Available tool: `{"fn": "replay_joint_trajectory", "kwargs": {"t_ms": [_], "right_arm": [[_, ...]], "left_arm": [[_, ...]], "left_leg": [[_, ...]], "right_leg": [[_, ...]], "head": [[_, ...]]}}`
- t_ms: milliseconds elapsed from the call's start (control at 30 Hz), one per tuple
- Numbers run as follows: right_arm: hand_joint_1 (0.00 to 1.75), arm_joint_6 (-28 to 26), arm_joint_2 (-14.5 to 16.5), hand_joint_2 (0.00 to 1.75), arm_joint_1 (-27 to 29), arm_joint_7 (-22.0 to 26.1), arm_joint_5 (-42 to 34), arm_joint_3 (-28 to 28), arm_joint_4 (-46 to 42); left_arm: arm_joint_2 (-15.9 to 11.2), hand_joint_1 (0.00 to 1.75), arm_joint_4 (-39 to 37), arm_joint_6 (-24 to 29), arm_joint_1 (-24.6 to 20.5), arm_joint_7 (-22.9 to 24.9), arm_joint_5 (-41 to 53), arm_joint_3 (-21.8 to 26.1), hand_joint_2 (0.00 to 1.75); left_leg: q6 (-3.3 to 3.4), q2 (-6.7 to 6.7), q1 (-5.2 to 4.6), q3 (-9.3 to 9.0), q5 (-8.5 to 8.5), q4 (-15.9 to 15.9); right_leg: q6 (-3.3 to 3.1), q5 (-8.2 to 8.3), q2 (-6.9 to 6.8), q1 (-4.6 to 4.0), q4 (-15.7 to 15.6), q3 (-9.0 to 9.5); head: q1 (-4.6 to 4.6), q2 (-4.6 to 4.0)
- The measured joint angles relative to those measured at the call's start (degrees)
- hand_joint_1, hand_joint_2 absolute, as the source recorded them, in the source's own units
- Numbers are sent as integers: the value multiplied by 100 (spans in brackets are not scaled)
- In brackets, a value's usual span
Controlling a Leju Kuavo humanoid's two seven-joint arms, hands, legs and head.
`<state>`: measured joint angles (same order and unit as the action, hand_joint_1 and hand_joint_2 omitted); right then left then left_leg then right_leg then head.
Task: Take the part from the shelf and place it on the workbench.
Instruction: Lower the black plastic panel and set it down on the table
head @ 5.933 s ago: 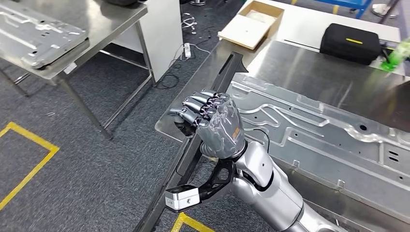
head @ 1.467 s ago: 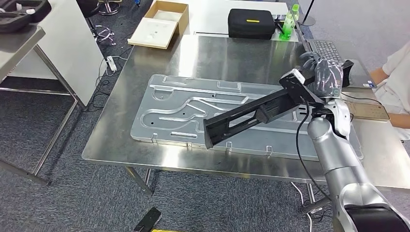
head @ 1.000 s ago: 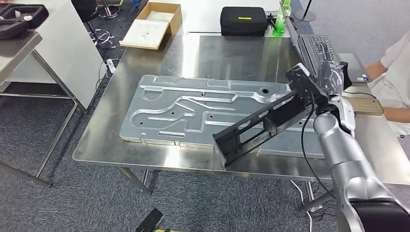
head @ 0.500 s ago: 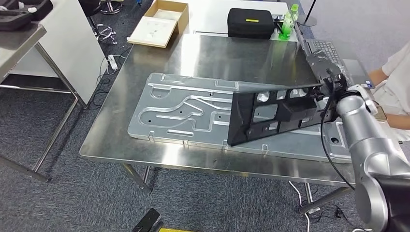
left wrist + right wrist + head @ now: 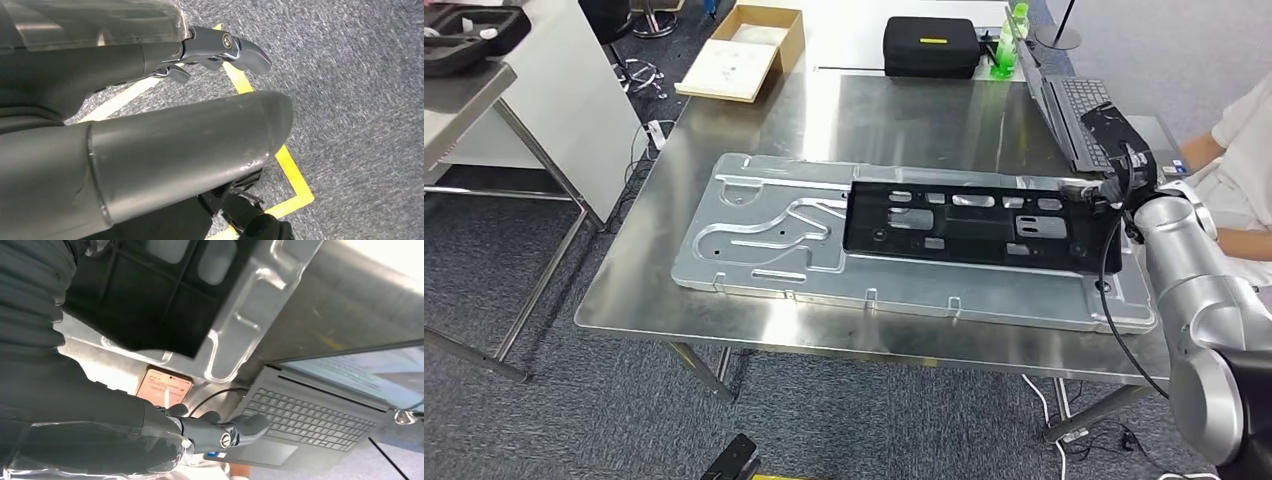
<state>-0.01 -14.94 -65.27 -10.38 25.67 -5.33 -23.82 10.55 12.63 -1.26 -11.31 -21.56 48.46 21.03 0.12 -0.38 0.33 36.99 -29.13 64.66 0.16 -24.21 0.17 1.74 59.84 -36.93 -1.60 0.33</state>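
The long black part (image 5: 969, 222) lies flat on the embossed metal panel (image 5: 764, 230) on the steel workbench (image 5: 894, 115). My right hand (image 5: 1114, 185) is at the part's right end, mostly hidden behind its wrist camera. In the right wrist view the part (image 5: 145, 300) lies beside the hand (image 5: 150, 425) on the panel (image 5: 250, 305). The fingers (image 5: 230, 430) stretch out toward a laptop with nothing between them. I cannot tell whether the hand still touches the part. My left hand (image 5: 175, 140) hangs over the carpet, fingers apart, holding nothing.
A laptop (image 5: 1079, 105) stands at the workbench's right edge, with a phone (image 5: 162, 385) beside it and a seated person (image 5: 1239, 150) behind. A black case (image 5: 931, 45), a green bottle (image 5: 1009, 40) and a cardboard box (image 5: 739, 50) stand at the back. Another table (image 5: 464, 90) is at left.
The right arm swung the black part over the workbench, then tipped it from standing on edge to lying flat on the panel. The camera view has shifted slightly.
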Motion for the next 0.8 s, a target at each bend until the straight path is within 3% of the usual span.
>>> {"fn": "replay_joint_trajectory", "kwargs": {"t_ms": [67, 100, 133, 167, 200, 267, 300, 433, 500, 567, 600, 633, 667, 767, 800], "right_arm": [[0, 13, 9, 175, -6, -22, -2, 2, 39], [0, 20, 17, 131, -6, -35, -3, 2, 65], [0, 26, 26, 87, -6, -44, -3, 3, 90], [0, 30, 37, 44, -8, -45, -3, 3, 114], [0, 30, 48, 0, -15, -39, -4, 4, 133], [0, 4, 67, 0, -37, 33, -21, 5, 150], [0, -40, 75, 0, -46, 138, -43, 8, 154], [0, -749, 138, 0, 94, 1386, -86, 32, -51], [0, -1086, 172, 0, 173, 1889, -69, 37, -223], [0, -1180, 195, 0, 253, 2007, -68, 40, -295], [0, -1198, 204, 0, 315, 2026, -68, 41, -322], [0, -1266, 215, 0, 390, 2102, -64, 43, -365], [0, -1395, 231, 44, 475, 2253, -56, 44, -458], [0, -1975, 349, 175, 849, 2965, 20, 46, -1148], [0, -2097, 422, 131, 1033, 3117, 48, 44, -1509]], "left_arm": [[-2, 0, 0, 5, 3, -3, -1, 0, 0], [-4, 0, 0, 8, 6, -4, -3, 1, 0], [-7, 0, 0, 11, 8, -6, -6, 1, 0], [-9, 0, 0, 17, 7, -9, -11, 2, 0], [-11, 0, 0, 22, 4, -14, -17, 2, 0], [-16, 0, 0, 32, -5, -33, -27, 3, 0], [-20, 0, 0, 36, -7, -44, -33, 3, 0], [-27, 0, 0, 61, -1, -115, -62, 8, 0], [-26, 0, 0, 74, -7, -147, -75, 9, 0], [-26, 0, 0, 79, 0, -158, -84, 9, 0], [-26, 0, 0, 80, 10, -159, -85, 10, 0], [-27, 0, 0, 83, 20, -159, -84, 10, 0], [-27, 0, 0, 88, 27, -159, -78, 11, 0], [-26, 0, 0, 117, 31, -159, -43, 11, 0], [-26, 0, 0, 125, 30, -157, -31, 11, 0]], "left_leg": [[-25, 3, 4, 346, -348, 752], [-25, 3, 4, 475, -417, 1014], [-16, 3, 4, 516, -380, 1085], [5, 3, 1, 443, -232, 920], [39, 3, -4, 272, -17, 560], [113, 2, -30, -96, 288, -210], [137, 2, -47, -198, 346, -433], [223, 3, -44, -274, 424, -635], [279, 9, -19, -309, 485, -722], [300, 9, -24, -306, 496, -729], [302, 6, -25, -303, 494, -724], [301, 2, -25, -299, 490, -715], [295, -3, -25, -297, 485, -700], [232, -10, -33, -283, 433, -628], [202, -8, -42, -274, 417, -610]], "right_leg": [[-27, -2, -4, -18, 3, -6], [-30, -3, -4, -30, 4, -7], [-31, -4, -4, -40, 5, -5], [-32, -4, -3, -48, 7, 0], [-31, -5, -3, -56, 8, 7], [-12, -3, -2, -71, 8, 12], [11, 3, -3, -72, 6, 8], [135, 0, -4, -62, -7, 1], [170, -236, -5, -56, 337, -144], [202, -588, -5, -51, 1048, -462], [217, -684, -6, -47, 1339, -597], [227, -673, -8, -43, 1448, -647], [230, -560, -11, -41, 1339, -589], [186, -103, -12, -56, 296, -53], [156, -53, -10, -71, 70, 63]], "head": [[1, 0], [1, 0], [1, 0], [1, 0], [1, 0], [-1, 0], [-1, 0], [-3, 0], [-6, 0], [-8, 0], [-9, 0], [-8, 0], [-9, 0], [-9, 0], [-7, 0]]}}
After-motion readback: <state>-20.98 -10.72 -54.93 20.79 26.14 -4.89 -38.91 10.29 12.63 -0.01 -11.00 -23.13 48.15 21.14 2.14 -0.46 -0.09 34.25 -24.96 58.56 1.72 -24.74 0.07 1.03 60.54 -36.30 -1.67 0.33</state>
